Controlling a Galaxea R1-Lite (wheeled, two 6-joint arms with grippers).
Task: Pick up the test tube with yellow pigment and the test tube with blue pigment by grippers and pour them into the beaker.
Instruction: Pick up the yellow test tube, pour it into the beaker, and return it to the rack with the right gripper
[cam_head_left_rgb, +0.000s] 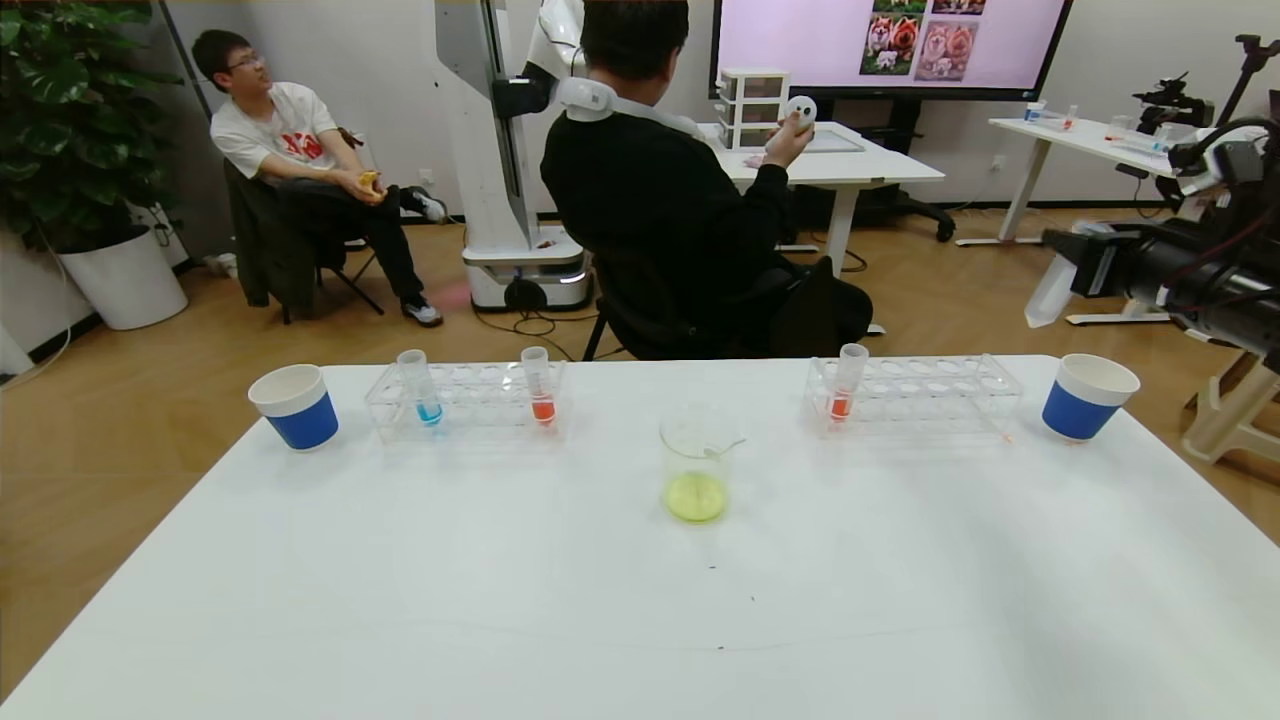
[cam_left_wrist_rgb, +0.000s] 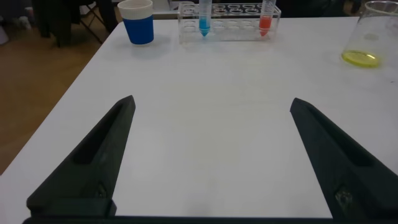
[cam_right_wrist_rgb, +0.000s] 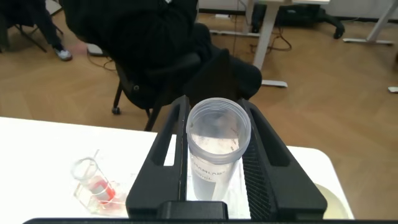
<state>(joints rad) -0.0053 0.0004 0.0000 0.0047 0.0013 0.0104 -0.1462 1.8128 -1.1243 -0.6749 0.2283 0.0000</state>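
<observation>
On my far left a blue-and-white paper cup (cam_head_left_rgb: 294, 405) is standing on the white surface (cam_head_left_rgb: 640, 610), and just beside it a clear rack (cam_head_left_rgb: 466, 400) is holding the test tube with blue pigment (cam_head_left_rgb: 417, 388) upright near its left end and an orange-red tube (cam_head_left_rgb: 538, 385) towards its right end. My left tool (cam_left_wrist_rgb: 211, 155) is hanging low over the bare surface, well apart from that rack, with its two black fingers (cam_left_wrist_rgb: 93, 165) spread wide and gripping nothing. In the middle the beaker (cam_head_left_rgb: 696, 468) is standing on its own, with a shallow layer of yellow-green liquid lying at its bottom. Further right a second clear rack (cam_head_left_rgb: 915, 392) is carrying one orange-red tube (cam_head_left_rgb: 846, 381) at its left end, and another paper cup (cam_head_left_rgb: 1086, 396) is sitting just past its right end. At the far right my right tool (cam_right_wrist_rgb: 214, 155) is hovering high above that cup, inside the surface's right edge, its fingers closed tight around a clear test tube (cam_right_wrist_rgb: 216, 146) that is looking empty and is tilting with its tip pointing downwards to the left
</observation>
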